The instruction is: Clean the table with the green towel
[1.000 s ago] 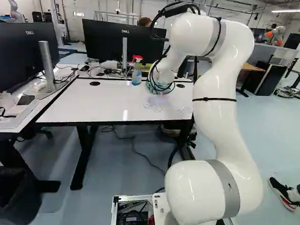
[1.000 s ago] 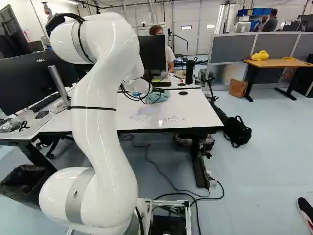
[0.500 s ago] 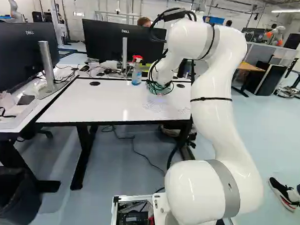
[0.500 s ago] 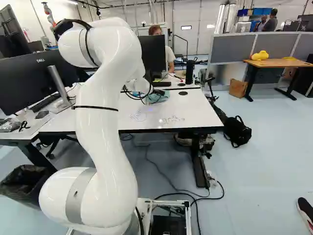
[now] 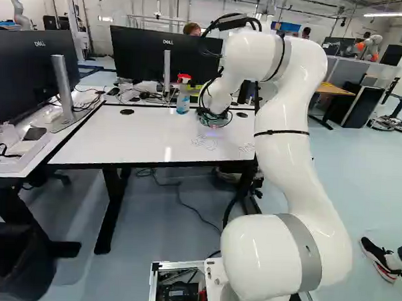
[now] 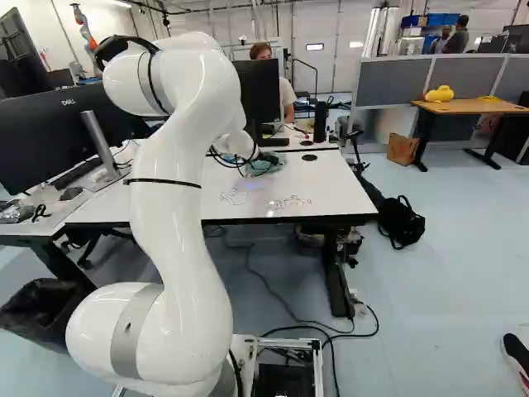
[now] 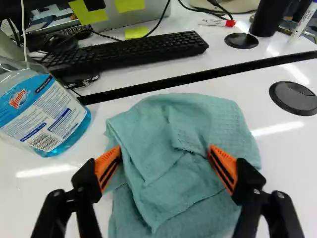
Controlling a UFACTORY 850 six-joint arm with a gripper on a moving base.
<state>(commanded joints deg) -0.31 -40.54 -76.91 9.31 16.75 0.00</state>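
The towel [image 7: 183, 188] lies on the worktop [image 5: 101, 139], just to the right of the bottle [image 7: 42, 111] as the arm [image 5: 287, 154] faces it, and a little nearer the base. The pincer [image 7: 164, 153] stands low over that same spot beside the bottle, its two fingers wide apart and gripping nothing; one orange pad is at the towel's bottle-side edge, the other above the cloth on the side away from the bottle. So the towel is directly under and between the fingers, and the coming move seems to turn on closing straight across it, toward and away from the bottle, perhaps after a slight drop. Whether either pad touches cloth I can't tell. The towel is folded and roughly square, with no clear long axis. With the pad on the bottle side so near the edge, a shallow close could slip off there. The wrist view alone shows the folds and the finger gap, with the keyboard [image 7: 124, 52] beyond the bottle; the pen marks [image 6: 234, 197] are out of it. Both base views show those, on the base side of the bottle and right of it. The bottle shows in the left base view, but hardly in the right one.
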